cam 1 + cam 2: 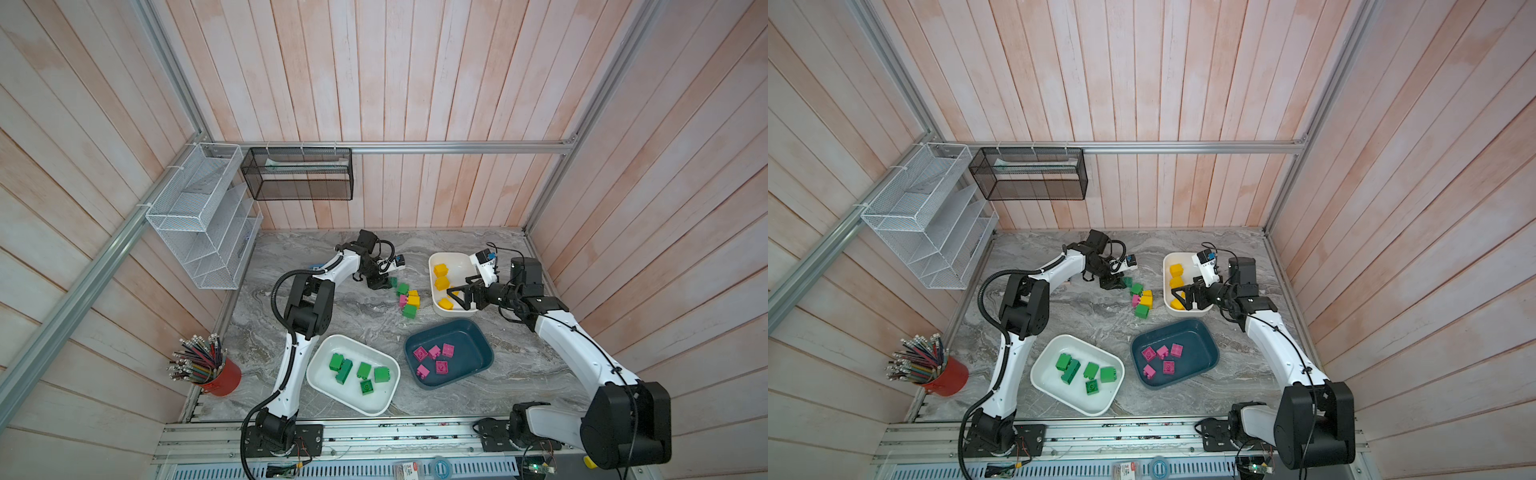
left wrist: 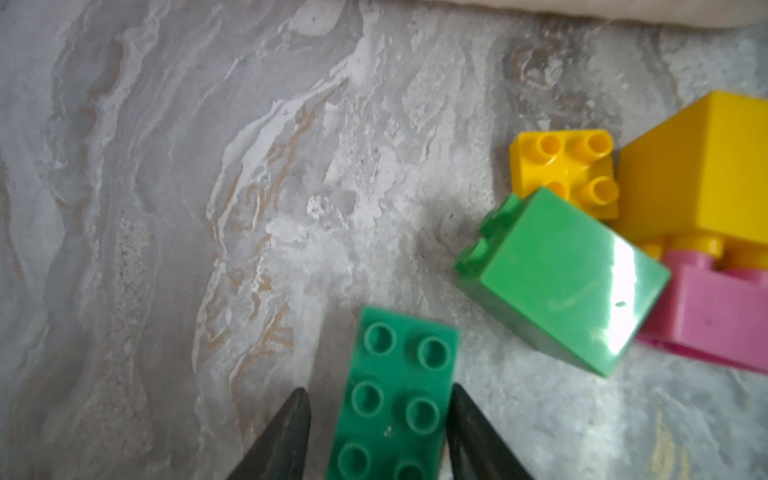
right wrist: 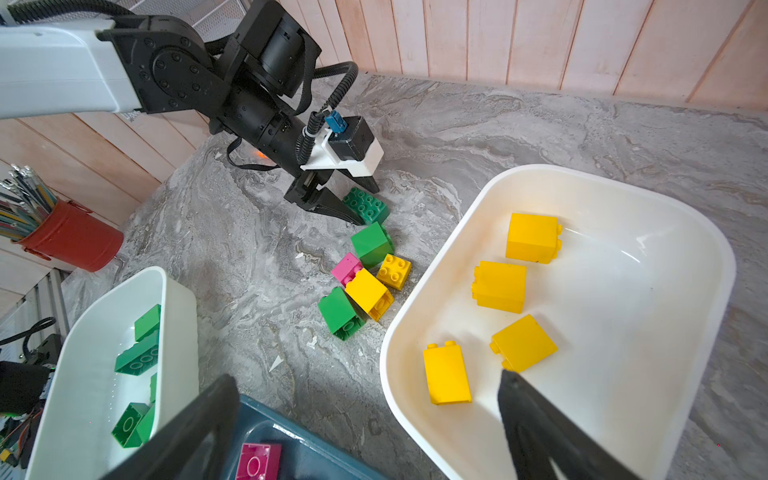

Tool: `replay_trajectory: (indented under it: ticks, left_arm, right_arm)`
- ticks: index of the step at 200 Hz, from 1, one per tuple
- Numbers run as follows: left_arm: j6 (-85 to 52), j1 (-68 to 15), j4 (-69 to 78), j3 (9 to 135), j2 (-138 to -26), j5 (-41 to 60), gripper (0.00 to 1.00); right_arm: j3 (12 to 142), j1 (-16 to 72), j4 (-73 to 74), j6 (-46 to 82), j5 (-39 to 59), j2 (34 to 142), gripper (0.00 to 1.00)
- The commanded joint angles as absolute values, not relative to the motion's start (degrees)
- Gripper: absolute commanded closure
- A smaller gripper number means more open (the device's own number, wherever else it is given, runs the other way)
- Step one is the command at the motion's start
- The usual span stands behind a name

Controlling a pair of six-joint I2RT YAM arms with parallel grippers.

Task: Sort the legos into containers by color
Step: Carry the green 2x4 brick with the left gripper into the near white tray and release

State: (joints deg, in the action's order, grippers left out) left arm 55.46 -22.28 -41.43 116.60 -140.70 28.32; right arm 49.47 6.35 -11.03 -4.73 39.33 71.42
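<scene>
Just left of the dark teal tub (image 1: 473, 345), a white tub (image 1: 328, 382) is holding five green legos (image 1: 364, 370). Behind the teal tub's left corner, toward the back wall, the left gripper (image 2: 379, 390) is reaching down to the counter (image 1: 353, 307). Its fingers (image 2: 286, 436) are standing apart astride a dark green oblong lego (image 3: 368, 203), one touching its side and a sliver of counter showing beside the other. A loose heap (image 1: 409, 299) of green, yellow and pink legos is lying between that lego and the teal tub. The teal tub is holding five pink legos (image 1: 441, 367). Directly behind it, a second white tub (image 1: 455, 262) is holding four yellow legos (image 1: 441, 283). The right gripper (image 1: 457, 297) is hovering over that tub, fingers spread wide and carrying nothing.
</scene>
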Motion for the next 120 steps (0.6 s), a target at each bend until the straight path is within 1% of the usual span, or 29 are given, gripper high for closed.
replay_trajectory:
  ticks: [1, 14, 35, 46, 63, 90, 105, 120]
  left_arm:
    - [57.09, -22.57, -44.93, 118.23, -142.62, 28.89, 0.52]
    - [57.42, -22.59, -45.75, 118.54, -142.84, 27.7, 0.55]
    - [56.94, -22.36, -46.89, 119.55, -142.84, 26.37, 0.69]
    - [55.87, -22.42, -46.88, 119.99, -141.98, 26.33, 0.73]
    - [53.24, -22.5, -45.7, 119.32, -138.95, 26.59, 0.73]
    - [47.6, -22.54, -41.64, 114.27, -130.71, 26.02, 0.73]
    - [43.29, -22.98, -40.43, 109.82, -125.07, 25.29, 0.73]
    - [37.31, -23.84, -38.41, 103.44, -118.1, 22.38, 0.73]
  right_arm:
    - [50.36, 6.59, -12.14, -5.7, 39.29, 71.19, 0.02]
    - [50.37, 6.57, -12.25, -5.66, 39.29, 71.19, 0.02]
    - [50.6, 6.59, -12.4, -5.67, 39.29, 71.35, 0.02]
    - [50.78, 6.56, -12.43, -5.6, 39.24, 71.37, 0.02]
    - [50.96, 6.58, -12.34, -5.38, 39.2, 71.37, 0.02]
    - [51.24, 6.76, -12.25, -5.11, 40.25, 71.47, 0.02]
    - [51.24, 7.2, -12.22, -5.31, 40.25, 71.15, 0.02]
    - [51.13, 7.62, -12.27, -5.32, 40.26, 70.78, 0.02]
